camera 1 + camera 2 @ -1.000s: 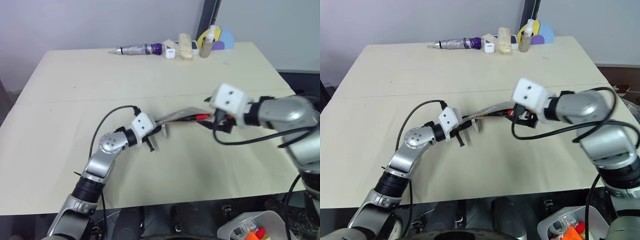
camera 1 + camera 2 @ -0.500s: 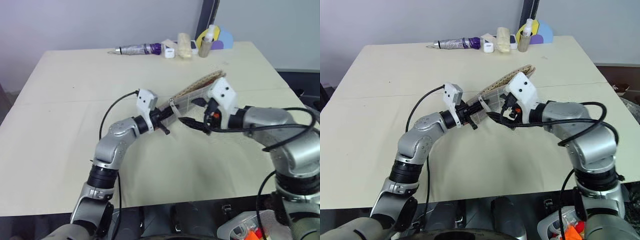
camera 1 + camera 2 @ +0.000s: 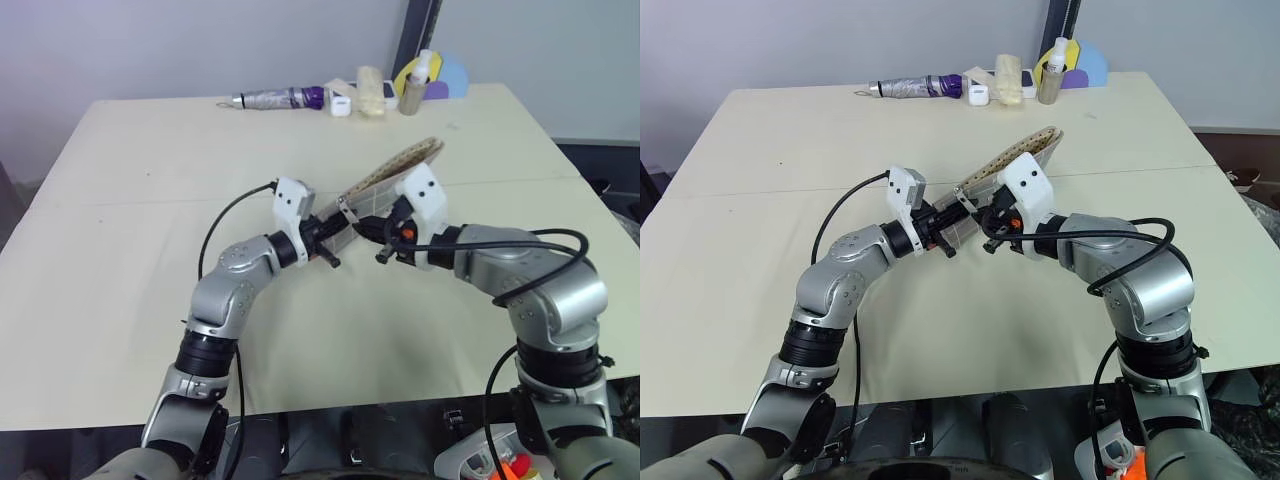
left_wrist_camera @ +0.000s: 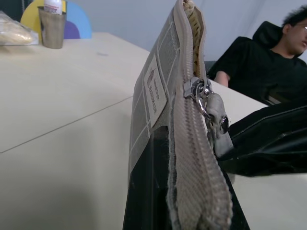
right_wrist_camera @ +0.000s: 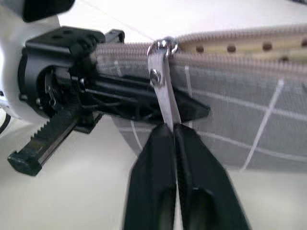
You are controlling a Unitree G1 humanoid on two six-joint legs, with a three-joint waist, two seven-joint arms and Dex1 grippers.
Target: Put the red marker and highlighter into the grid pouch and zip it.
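A: Grid pouch (image 3: 385, 185) held up off the bench (image 3: 150, 250), near end clamped in the left end effector (image 3: 325, 238), far end tilted up and away toward the back of the bench. Right end effector (image 5: 172, 129) clenched on the zipper pull (image 5: 162, 81), right at the clamped end.

B: So zip mostly open then? Teeth look parted all along the top edge past the pull.

A: Yep. Probably needs a drag along the pouch's long axis, away from the left end effector, toward the raised end. Right arm already on it, obviously.

B: Any writing?

A: Small white label (image 4: 154, 93) on the pouch side, print too tiny to read. Can't spot the marker or highlighter, presumably inside.
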